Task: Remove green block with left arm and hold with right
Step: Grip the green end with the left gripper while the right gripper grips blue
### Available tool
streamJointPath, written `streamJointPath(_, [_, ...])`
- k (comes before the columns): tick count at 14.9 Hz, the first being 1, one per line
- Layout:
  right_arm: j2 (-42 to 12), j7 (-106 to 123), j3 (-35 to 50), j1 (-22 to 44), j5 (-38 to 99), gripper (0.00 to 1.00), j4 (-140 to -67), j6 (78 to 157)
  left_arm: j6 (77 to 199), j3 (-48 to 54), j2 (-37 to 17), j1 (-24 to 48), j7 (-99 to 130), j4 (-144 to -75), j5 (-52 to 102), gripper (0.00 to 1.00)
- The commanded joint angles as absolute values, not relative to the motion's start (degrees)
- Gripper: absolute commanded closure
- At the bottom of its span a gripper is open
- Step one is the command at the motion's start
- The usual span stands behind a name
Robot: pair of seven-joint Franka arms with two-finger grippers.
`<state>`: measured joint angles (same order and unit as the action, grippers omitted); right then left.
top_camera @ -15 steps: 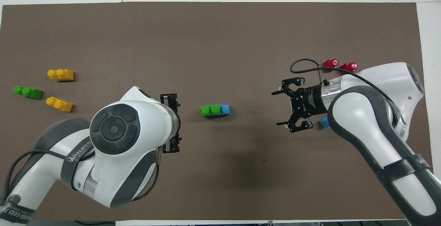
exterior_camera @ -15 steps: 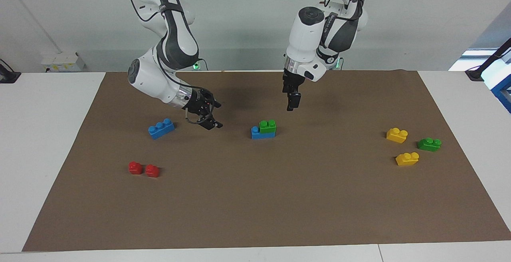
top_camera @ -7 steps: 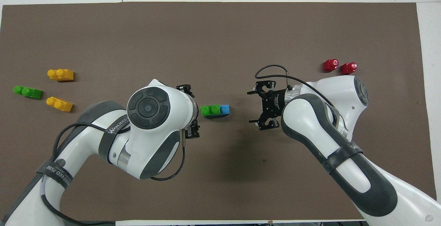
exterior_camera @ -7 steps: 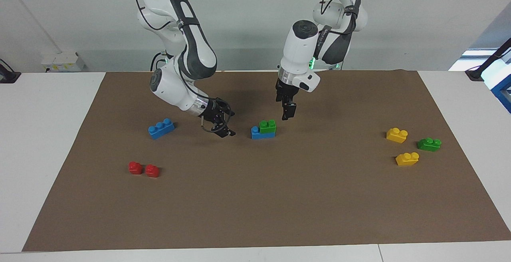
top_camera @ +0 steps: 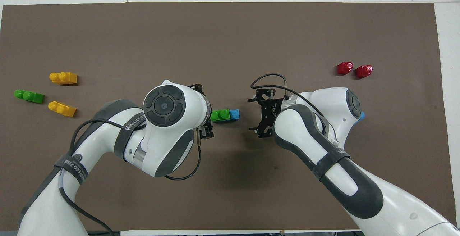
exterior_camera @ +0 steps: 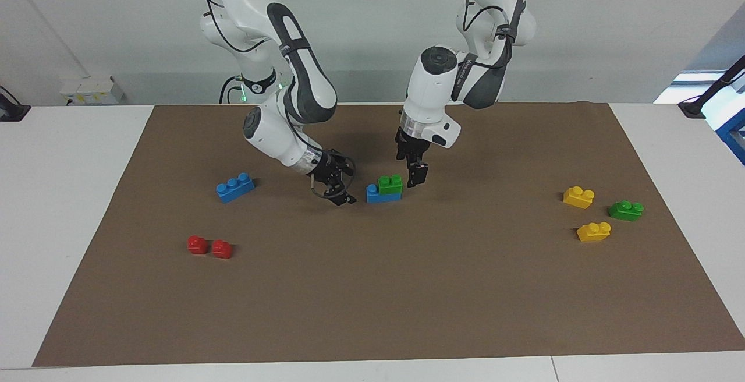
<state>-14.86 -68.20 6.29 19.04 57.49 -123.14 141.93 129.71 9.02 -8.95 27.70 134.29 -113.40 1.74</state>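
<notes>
The right pincer (exterior_camera: 339,187) (top_camera: 259,114) was spread wide, gripping nothing, low over the table (exterior_camera: 372,289) beside the blue brick (exterior_camera: 375,194) (top_camera: 234,114), on the side toward the right arm's end. The left pincer (exterior_camera: 415,175) hung just beside the green block (exterior_camera: 390,183) (top_camera: 220,114), toward the left arm's end; its fingers were parted wide. The green block sat on the blue brick between the two pincers, the left wrist pointing steeply down and the right forearm slanting in low.
</notes>
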Motion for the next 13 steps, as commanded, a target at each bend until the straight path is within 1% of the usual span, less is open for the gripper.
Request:
streamJointPath(1, [-16.26, -66.36, 6.33, 21.79, 60.9, 0.01, -123.31, 146.33, 130.96, 8.09, -11.59, 29.44, 136.93, -112.24, 0.09, 0.0])
streamJointPath(5, [-16.79, -66.36, 6.33, 23.38, 62.49, 0.01, -123.22, 148.36, 131.4, 8.17, -15.28, 30.15, 138.34, -109.78, -2.63, 0.0])
streamJointPath(12, [-18.19, -66.27, 6.33, 26.19, 65.21, 0.01, -122.52, 152.05, 132.54, 8.17, -17.23, 30.94, 139.83, -109.78, -4.3, 0.0])
streamJointPath(13, [-18.19, -66.27, 6.33, 26.19, 65.21, 0.01, -122.52, 152.05, 132.45, 8.17, -17.23, 30.94, 139.83, -109.78, -4.65, 0.01])
